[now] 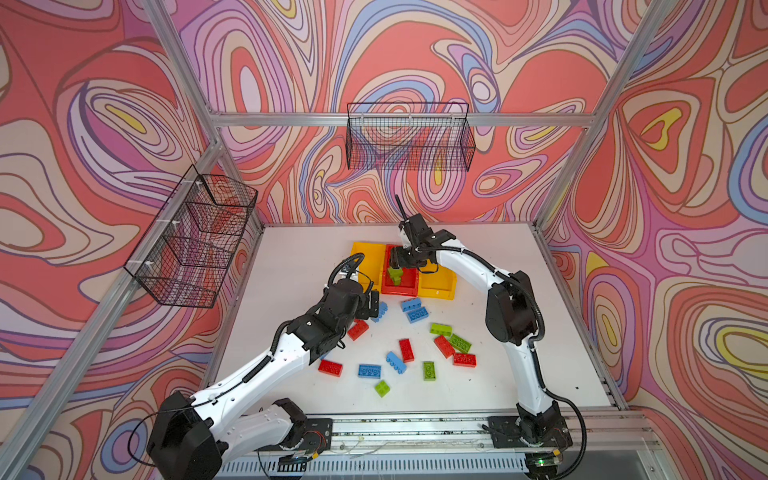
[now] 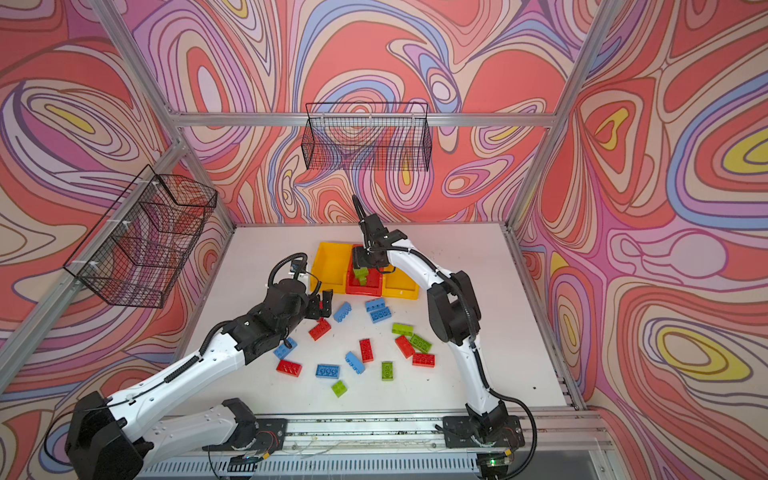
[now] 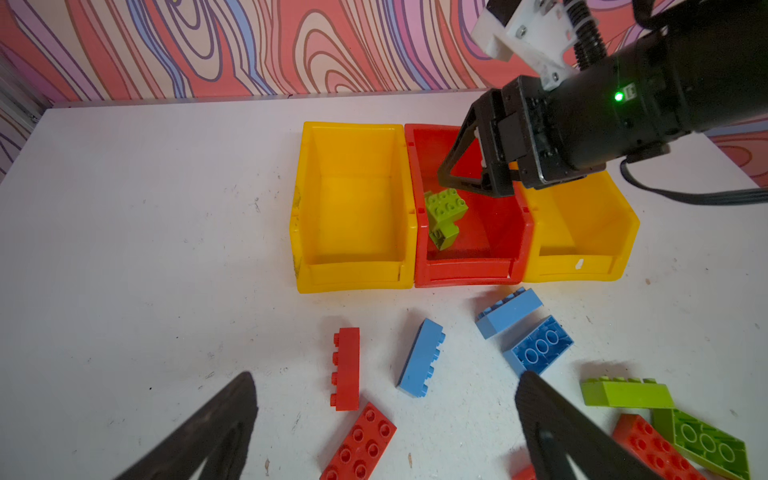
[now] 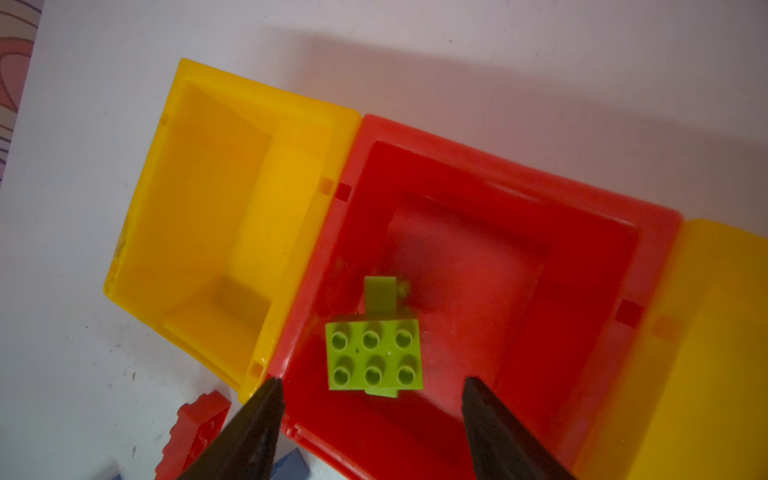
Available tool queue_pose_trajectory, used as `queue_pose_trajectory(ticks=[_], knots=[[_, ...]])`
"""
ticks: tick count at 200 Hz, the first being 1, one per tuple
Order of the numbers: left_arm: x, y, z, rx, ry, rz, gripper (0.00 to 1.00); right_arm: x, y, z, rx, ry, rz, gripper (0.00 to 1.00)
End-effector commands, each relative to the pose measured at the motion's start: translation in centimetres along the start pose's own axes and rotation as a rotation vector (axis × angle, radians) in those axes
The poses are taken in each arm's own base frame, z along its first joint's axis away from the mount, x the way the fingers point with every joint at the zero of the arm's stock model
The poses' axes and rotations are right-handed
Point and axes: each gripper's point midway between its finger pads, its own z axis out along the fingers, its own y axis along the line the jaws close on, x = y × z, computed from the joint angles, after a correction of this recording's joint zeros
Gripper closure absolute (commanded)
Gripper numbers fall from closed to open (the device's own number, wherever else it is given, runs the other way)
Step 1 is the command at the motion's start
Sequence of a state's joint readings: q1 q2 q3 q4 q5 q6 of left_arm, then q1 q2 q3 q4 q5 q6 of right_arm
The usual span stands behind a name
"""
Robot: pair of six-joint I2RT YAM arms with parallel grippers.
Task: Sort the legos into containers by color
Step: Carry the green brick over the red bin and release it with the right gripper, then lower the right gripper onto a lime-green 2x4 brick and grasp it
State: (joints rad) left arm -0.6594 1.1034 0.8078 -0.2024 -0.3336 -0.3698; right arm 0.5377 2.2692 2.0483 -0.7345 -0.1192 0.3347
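Note:
The containers stand in a row at the back: a yellow bin (image 3: 353, 129), a red bin (image 3: 465, 274) and a second yellow bin (image 3: 582, 270). My right gripper (image 4: 372, 380) hangs open over the red bin (image 4: 582, 216). Below it a lime green lego (image 4: 374, 353) rests on another green piece, clear of both fingers; it also shows in both top views (image 1: 395, 276) (image 2: 360, 275). My left gripper (image 3: 386, 376) is wide open and empty, high over the table above a red lego (image 3: 347, 365) and a blue lego (image 3: 422, 357). Both yellow bins look empty.
Red, blue and green legos lie loose in front of the bins, among them a flat red one (image 3: 361, 444), two blue ones (image 3: 509, 309) (image 3: 538, 345) and a green one (image 3: 623, 392). Black wire baskets (image 1: 409, 137) (image 1: 195, 241) hang on the walls.

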Motion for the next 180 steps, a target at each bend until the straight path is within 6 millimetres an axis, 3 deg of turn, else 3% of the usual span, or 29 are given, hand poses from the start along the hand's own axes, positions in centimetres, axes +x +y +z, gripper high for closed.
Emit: queue_pose_trajectory(ticks=[1, 21, 45, 88, 111, 149, 180], knots=[[0.5, 0.5, -0.4, -0.003, 0.027, 0.016, 0.00, -1.2, 0.5, -1.7, 0.006, -0.027, 0.000, 0.25], [0.9, 0.1, -0.3, 0.015, 0.045, 0.012, 0.00, -0.7, 0.3, -3.4, 0.020, -0.025, -0.002, 0.25], [1.4, -0.3, -0.1, 0.041, 0.059, -0.004, 0.00, 1.4, -0.5, -5.7, 0.047, -0.007, 0.003, 0.24], [2.2, -1.1, 0.2, 0.082, 0.066, -0.060, 0.00, 8.4, -4.0, -9.2, 0.153, 0.076, 0.050, 0.22], [2.7, -2.5, 0.3, 0.115, 0.071, -0.064, 0.00, 11.9, -5.6, -10.9, 0.195, 0.096, 0.117, 0.19], [3.7, -6.1, 0.3, 0.157, 0.089, 0.000, 0.00, 16.1, -7.1, -11.8, 0.215, 0.104, 0.244, 0.09], [4.0, -6.8, 0.4, 0.155, 0.101, -0.004, 0.00, 18.0, -7.5, -11.2, 0.205, 0.126, 0.299, 0.08]])
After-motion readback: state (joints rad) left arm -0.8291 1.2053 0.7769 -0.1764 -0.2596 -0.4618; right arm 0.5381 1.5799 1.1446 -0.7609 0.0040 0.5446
